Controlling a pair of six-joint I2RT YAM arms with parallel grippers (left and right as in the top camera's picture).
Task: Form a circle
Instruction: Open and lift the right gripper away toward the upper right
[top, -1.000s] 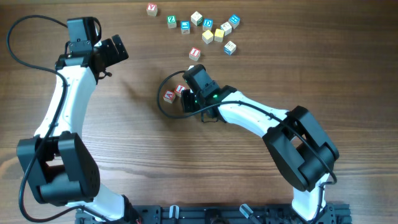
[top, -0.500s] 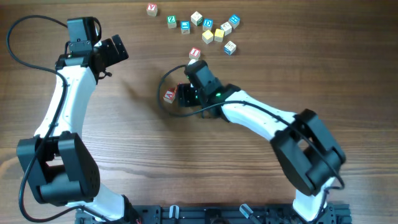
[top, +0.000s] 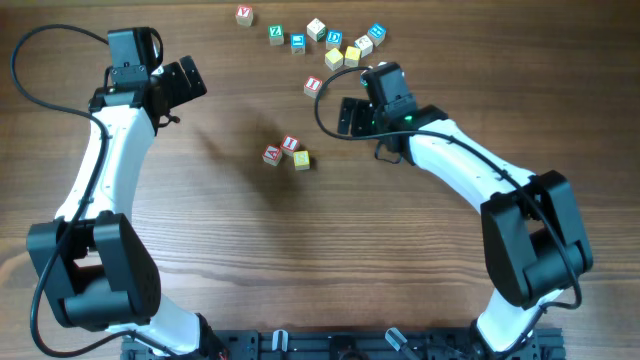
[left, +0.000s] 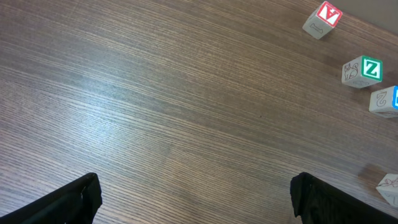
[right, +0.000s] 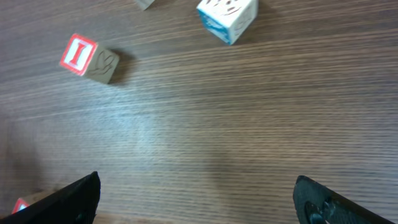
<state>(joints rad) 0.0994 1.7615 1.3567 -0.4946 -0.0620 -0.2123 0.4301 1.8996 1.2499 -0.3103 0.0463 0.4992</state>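
Mid-table, the circle (top: 290, 144), a three-cube cluster, two red-lettered, one yellow

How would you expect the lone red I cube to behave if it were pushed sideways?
The I cube looks like rigid wood, so it should not deform. Flat faces suggest sliding, not rolling; a high push might tip it. Being small, it is probably light.

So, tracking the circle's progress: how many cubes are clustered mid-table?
3: the left red cube, the upper red cube and the yellow cube on the right. None looks hidden.
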